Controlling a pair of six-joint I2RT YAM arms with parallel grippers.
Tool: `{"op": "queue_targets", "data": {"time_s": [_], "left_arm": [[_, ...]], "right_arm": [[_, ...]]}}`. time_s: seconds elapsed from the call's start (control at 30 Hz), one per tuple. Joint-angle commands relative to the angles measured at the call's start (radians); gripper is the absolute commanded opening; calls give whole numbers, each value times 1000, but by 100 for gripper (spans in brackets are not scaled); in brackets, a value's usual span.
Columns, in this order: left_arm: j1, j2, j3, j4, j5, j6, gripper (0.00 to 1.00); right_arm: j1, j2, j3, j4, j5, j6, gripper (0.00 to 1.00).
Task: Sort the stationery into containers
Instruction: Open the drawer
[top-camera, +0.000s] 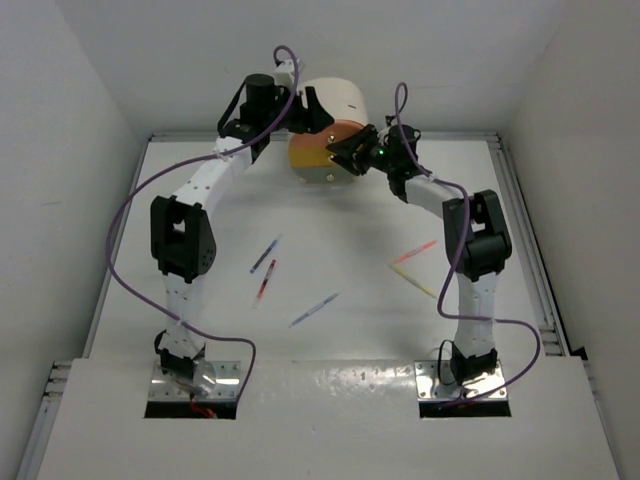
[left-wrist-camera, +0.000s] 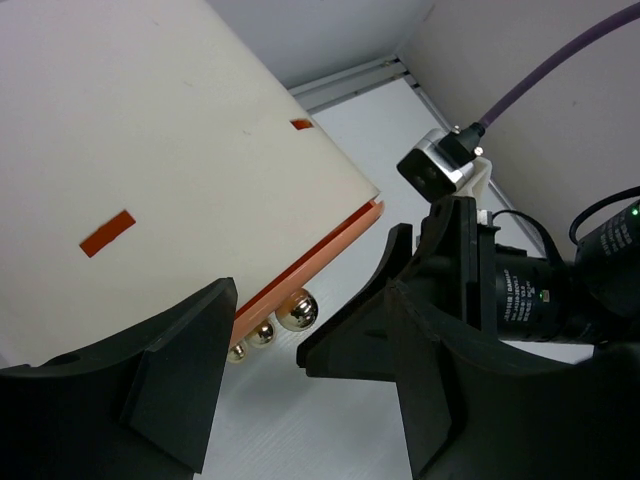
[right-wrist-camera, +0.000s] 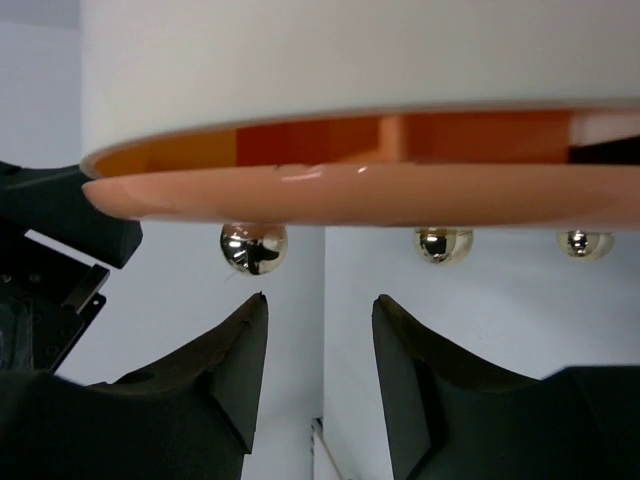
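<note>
Bright, even overhead light; soft shadows; slightly blurred close wrist views

Left arm and right arm stretch forward, jaws parted.

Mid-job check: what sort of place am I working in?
Probably a lab test cell: bare white walls enclose the table, two arms are bolted at its near edge, and a drawer box and loose pens are laid out.

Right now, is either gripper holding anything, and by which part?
Nothing is held: left gripper and right gripper are both open at the cream drawer box.
</note>
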Motion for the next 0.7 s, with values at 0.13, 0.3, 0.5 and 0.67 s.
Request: {"op": "queue_targets", "data": {"time_s": [0.13, 0.3, 0.5, 0.67], "left_arm": [[-8, -13, -5, -3, 26, -8, 67], [-10, -13, -5, 1, 26, -15, 67], [-8, -11, -2, 3, 29, -16, 68], [-8, -10, -4, -2, 34, -13, 68]], "right_arm": [[-2, -91, -6, 81, -14, -47, 49], [6, -50, 40, 95, 27, -59, 48], [20, -5, 76, 107, 92, -81, 47], [17, 32, 142, 107, 101, -93, 42]]}}
